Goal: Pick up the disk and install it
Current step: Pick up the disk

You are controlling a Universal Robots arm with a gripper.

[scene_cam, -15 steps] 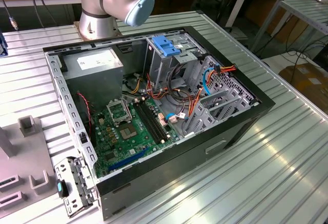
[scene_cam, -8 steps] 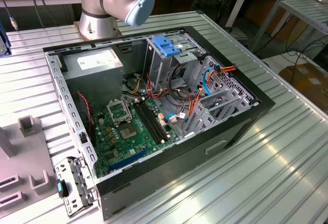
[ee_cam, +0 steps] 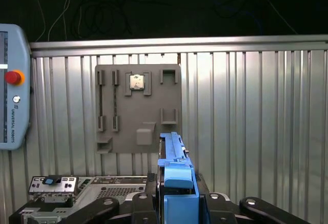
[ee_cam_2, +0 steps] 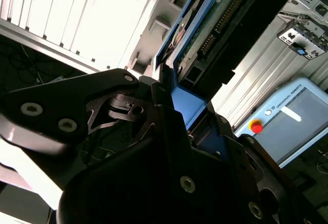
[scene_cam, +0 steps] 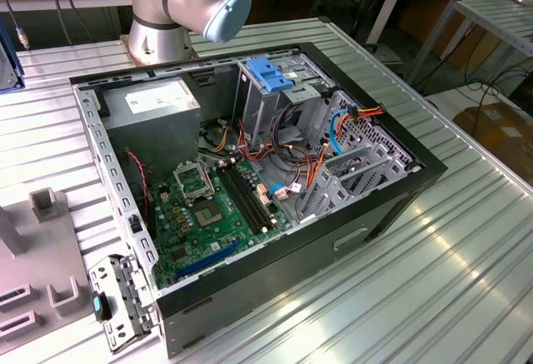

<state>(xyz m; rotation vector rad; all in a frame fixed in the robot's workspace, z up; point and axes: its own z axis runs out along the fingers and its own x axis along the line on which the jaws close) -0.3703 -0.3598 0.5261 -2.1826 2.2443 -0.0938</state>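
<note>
Second wrist view, item one: the disk (ee_cam_2: pixel 215 29), a grey drive in blue rails, is sitting between the fingers of the gripper (ee_cam_2: pixel 184 103). They are clamping one blue end, and most of the body is sticking out past the fingertips, off any surface.

Risk, as judged: with the hold on a plastic end only, a jolt could be pivoting or slipping the drive. Loose cables (scene_cam: pixel 312 164) could be snagging it near the drive cage (scene_cam: pixel 266 106).

Containers:
- The computer case (scene_cam: pixel 275 276) is lying open and holding a circuit board (scene_cam: pixel 212 206), a power supply (scene_cam: pixel 154 106) and that cage.
- The grey tray (ee_cam: pixel 128 121) is lying beyond the fingertips and carrying one small square chip (ee_cam: pixel 136 81).
</note>
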